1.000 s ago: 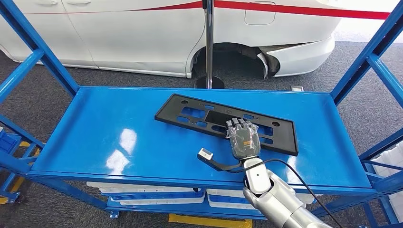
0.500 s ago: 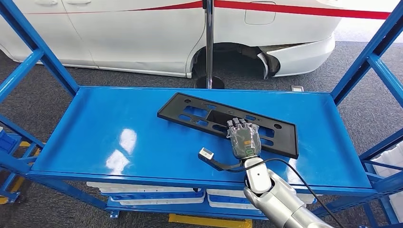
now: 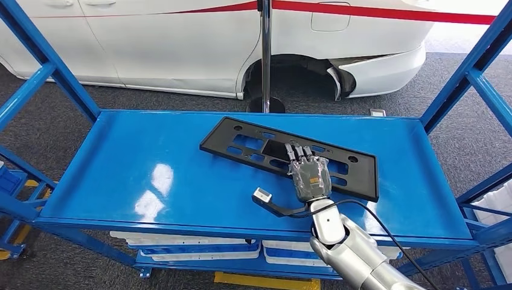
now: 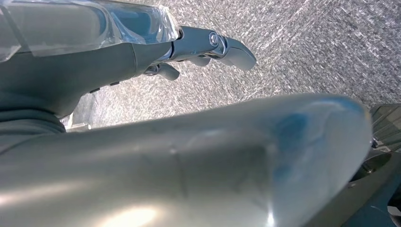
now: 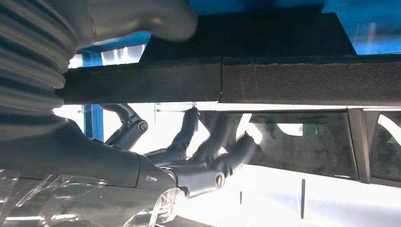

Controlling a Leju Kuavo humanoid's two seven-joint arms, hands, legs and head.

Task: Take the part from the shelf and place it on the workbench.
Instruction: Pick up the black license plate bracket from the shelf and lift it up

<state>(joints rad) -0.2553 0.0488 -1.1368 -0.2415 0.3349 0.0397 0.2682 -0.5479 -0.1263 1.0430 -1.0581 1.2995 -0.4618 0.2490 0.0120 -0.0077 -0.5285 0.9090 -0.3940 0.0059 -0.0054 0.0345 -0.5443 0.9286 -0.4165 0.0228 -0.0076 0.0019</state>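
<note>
- right hand (image 3: 310,179) sits on the near long edge of the black part (image 3: 290,156). Right wrist view has the thumb (image 5: 142,16) on one face of the part's edge (image 5: 283,78) and the darker fingers (image 5: 227,151) curled up at the other face: opening around the part.
- part is a flat slotted panel lying on the blue shelf deck (image 3: 151,175), running away from the hand to both sides, far edge tilted toward the back rail.
- head view: small grey-white camera (image 3: 261,196) on a black bracket just beside the hand's wrist, above the deck.
- left hand (image 4: 142,52): left wrist view has it over grey carpet, fingers apart, holding nothing.
- below the deck, nearer than the hand: lower shelf tier with white trays (image 3: 199,251); contents too hidden to tell.
- beyond the hand: chrome stanchion post (image 3: 265,54) with round base, red belt, white car (image 3: 181,42) with its wheel arch open, grey carpet floor (image 3: 54,127).
</note>
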